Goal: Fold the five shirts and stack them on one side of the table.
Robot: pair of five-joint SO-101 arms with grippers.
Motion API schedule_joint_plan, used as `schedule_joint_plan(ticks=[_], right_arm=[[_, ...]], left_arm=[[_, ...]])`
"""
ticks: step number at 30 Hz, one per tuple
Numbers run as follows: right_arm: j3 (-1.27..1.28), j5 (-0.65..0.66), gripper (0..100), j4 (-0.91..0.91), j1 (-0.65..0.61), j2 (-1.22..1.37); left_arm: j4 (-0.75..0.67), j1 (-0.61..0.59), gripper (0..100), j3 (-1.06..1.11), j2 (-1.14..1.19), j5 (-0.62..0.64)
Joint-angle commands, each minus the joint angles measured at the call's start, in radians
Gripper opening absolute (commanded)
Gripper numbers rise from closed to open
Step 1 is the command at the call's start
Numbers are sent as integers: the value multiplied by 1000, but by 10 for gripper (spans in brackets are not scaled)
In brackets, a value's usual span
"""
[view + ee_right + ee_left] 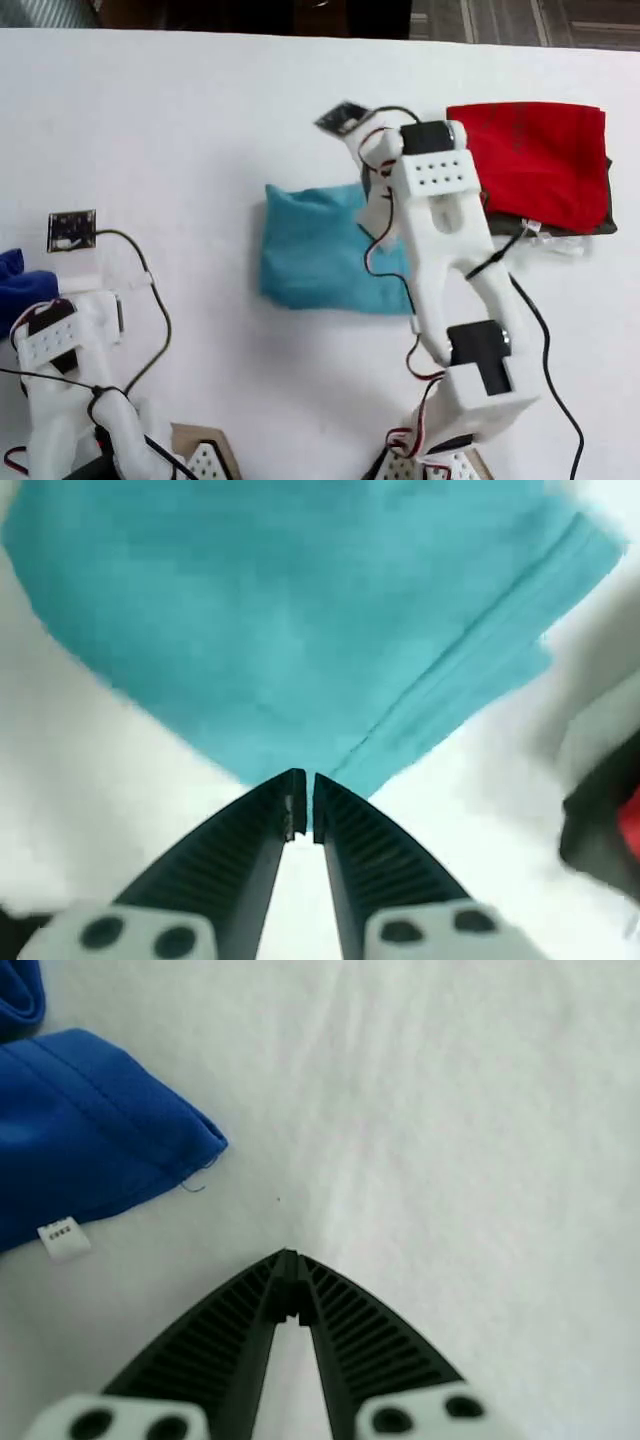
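Right jaws: closed to a thin slit, with the tips set at the hemmed edge of the teal shirt (300, 630). Whether cloth is pinched cannot be told. The teal shirt is laid folded, roughly rectangular, near the middle of the table (150, 120). Its right part is covered from above by the right arm (440, 200).

A red shirt (535, 160) is laid folded just past that arm, on the right side of the table. It is stacked on a dark shirt (606, 210), of which only a narrow margin is seen along the red one's right and near edges. A white tag (530, 228) is seen at the near edge of the stack. Whether the teal shirt touches the stack is hidden by the arm. A black cable (545, 345) is trailed from the right arm across the table toward the near edge.

Left jaws: fully closed, nothing held, tips over bare table. A blue shirt (90, 1130) is seen near them, not touching. A stitched hem, a loose thread and a small white label (62, 1239) are seen at its edge. In the high view it is bunched at the far left edge of the table, just beside the left arm (60, 340).
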Motion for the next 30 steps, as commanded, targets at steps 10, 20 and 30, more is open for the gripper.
schedule_joint_plan(ticks=[10, 20, 30], right_arm=[[176, -117, 21, -153, -41, 56], [21, -259, 21, -535, -136, 96], [-367, -264, 21, -516, -193, 556]], left_arm=[[-14, -2, 27, -2, -25, 5], [-14, -2, 27, -2, -25, 5], [-14, -2, 27, -1, -25, 5]])
